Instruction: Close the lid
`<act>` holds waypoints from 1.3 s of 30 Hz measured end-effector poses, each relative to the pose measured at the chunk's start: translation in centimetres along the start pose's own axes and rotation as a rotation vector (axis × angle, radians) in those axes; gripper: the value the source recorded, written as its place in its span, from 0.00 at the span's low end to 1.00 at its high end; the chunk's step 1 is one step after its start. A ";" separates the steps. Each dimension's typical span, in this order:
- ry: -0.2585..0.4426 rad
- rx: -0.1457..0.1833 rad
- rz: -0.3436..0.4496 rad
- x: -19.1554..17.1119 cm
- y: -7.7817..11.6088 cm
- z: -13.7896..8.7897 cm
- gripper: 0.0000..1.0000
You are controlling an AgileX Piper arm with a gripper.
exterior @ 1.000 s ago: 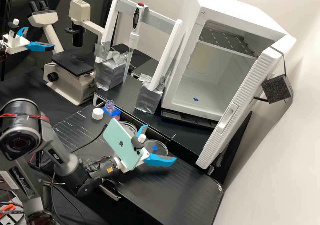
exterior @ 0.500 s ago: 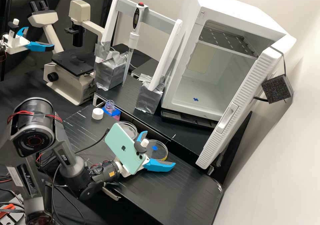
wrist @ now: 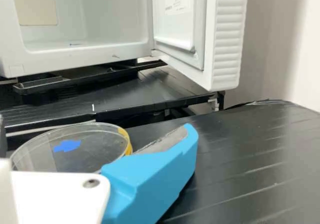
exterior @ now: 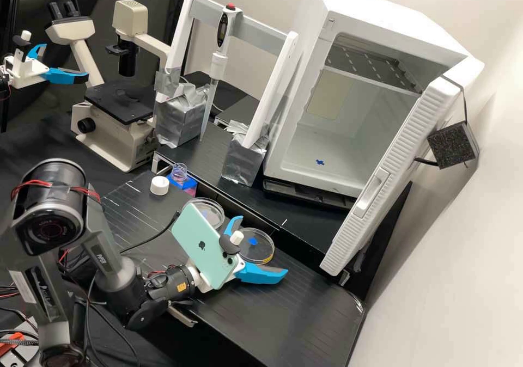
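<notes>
The gripper (exterior: 263,246) eases toward six o'clock in the high view — fingers wide, empty — perhaps leaving the blue-marked dish (exterior: 260,244) closed.

One dish (exterior: 262,240) lies on the bench (exterior: 305,307), just in front of the claw (exterior: 262,246). At the claw's left I see the second dish (exterior: 213,214), and farther to this side a bottle (exterior: 180,173) with a cap (exterior: 159,185) beside it. Well ahead of the claw stands the cabinet (exterior: 403,29), its door (exterior: 381,182) opened at the right. The pipette (exterior: 218,65) is in its stand (exterior: 180,35), farther left.
</notes>
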 end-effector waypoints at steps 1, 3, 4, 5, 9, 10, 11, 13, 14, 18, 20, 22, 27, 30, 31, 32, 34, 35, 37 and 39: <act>0.002 0.003 0.002 -0.1 0.0 0.0 1.00; 0.007 -0.003 0.000 -0.4 0.1 -0.2 1.00; 0.012 0.001 -0.001 -0.5 0.1 -0.3 1.00; 0.015 0.001 0.000 -0.6 0.2 -0.4 1.00; 0.023 0.009 0.022 -0.9 0.6 -0.6 1.00; 0.022 0.009 0.024 -1.0 0.6 -0.6 1.00; 0.020 0.009 0.025 -1.1 0.6 -0.6 1.00; 0.014 0.012 0.023 -1.2 0.5 -0.5 1.00; 0.014 0.012 0.021 -1.2 0.4 -0.5 1.00; 0.020 0.005 0.008 -1.2 0.3 -0.6 1.00; 0.014 0.009 0.003 -1.2 0.3 -0.4 1.00; 0.010 0.014 -0.007 -1.1 0.1 -0.3 1.00; 0.010 0.012 -0.038 -0.8 -0.5 -0.2 1.00; 0.010 0.010 -0.039 -0.8 -0.6 -0.1 1.00; 0.009 0.012 -0.041 -0.8 -0.6 0.0 1.00; 0.012 0.012 -0.039 -0.8 -0.6 -0.1 1.00; 0.011 0.008 -0.038 -0.8 -0.6 -0.1 1.00; 0.011 0.008 -0.038 -0.8 -0.6 -0.1 1.00; 0.011 -0.001 -0.038 -0.8 -0.6 -0.1 1.00; 0.009 -0.015 -0.033 -0.7 -0.5 0.0 1.00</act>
